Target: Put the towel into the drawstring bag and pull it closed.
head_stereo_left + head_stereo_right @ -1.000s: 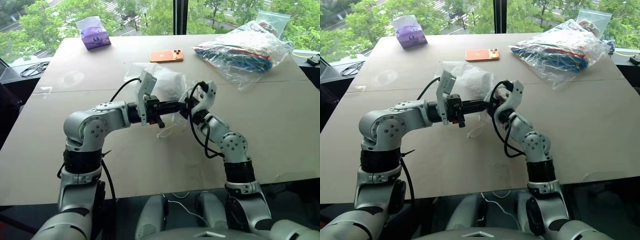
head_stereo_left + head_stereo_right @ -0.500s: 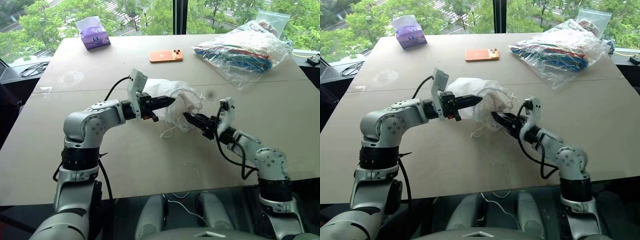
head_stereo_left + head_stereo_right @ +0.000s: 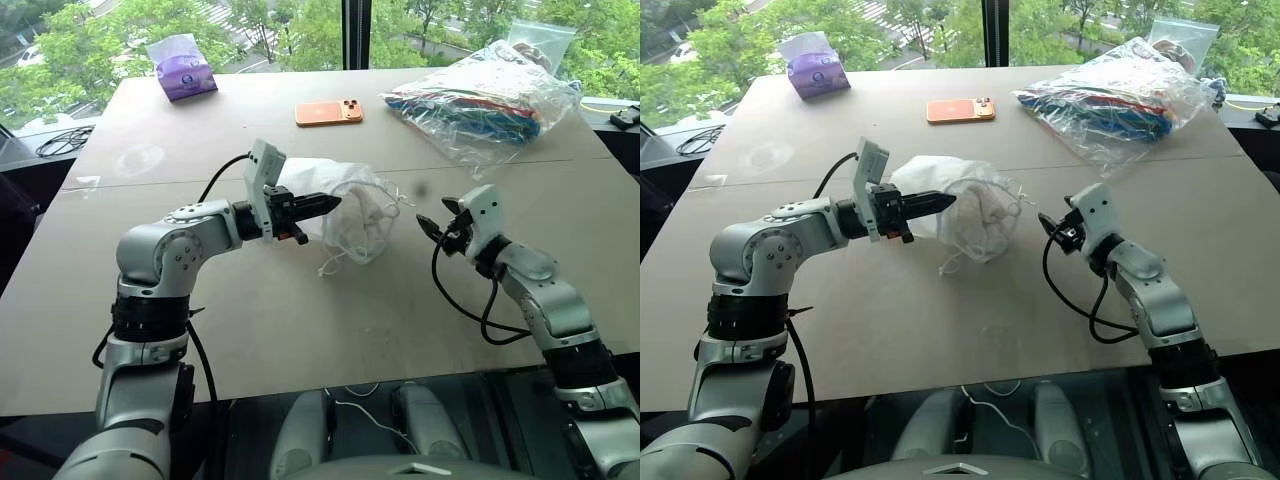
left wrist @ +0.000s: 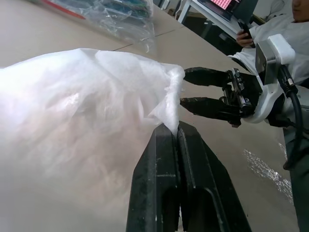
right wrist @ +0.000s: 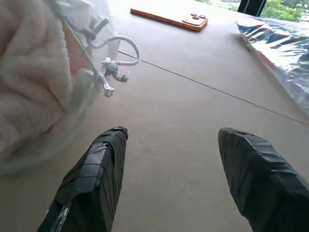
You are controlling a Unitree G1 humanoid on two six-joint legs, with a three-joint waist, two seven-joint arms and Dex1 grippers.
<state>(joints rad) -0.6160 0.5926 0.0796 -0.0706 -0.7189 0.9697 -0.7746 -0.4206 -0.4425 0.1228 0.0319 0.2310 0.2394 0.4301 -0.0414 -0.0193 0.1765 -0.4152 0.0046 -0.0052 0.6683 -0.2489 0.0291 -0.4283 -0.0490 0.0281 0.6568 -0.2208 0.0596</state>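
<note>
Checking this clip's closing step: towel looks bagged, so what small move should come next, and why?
Probably bring the open right gripper to the loose cord and pinch it. The towel sits inside the bag, the left gripper is shut on the bag's edge, and the mouth isn't cinched.

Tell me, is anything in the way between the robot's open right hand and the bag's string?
No. Between the right hand and the drawstring bag lies bare table. The left hand pinches the bag's other side.
</note>
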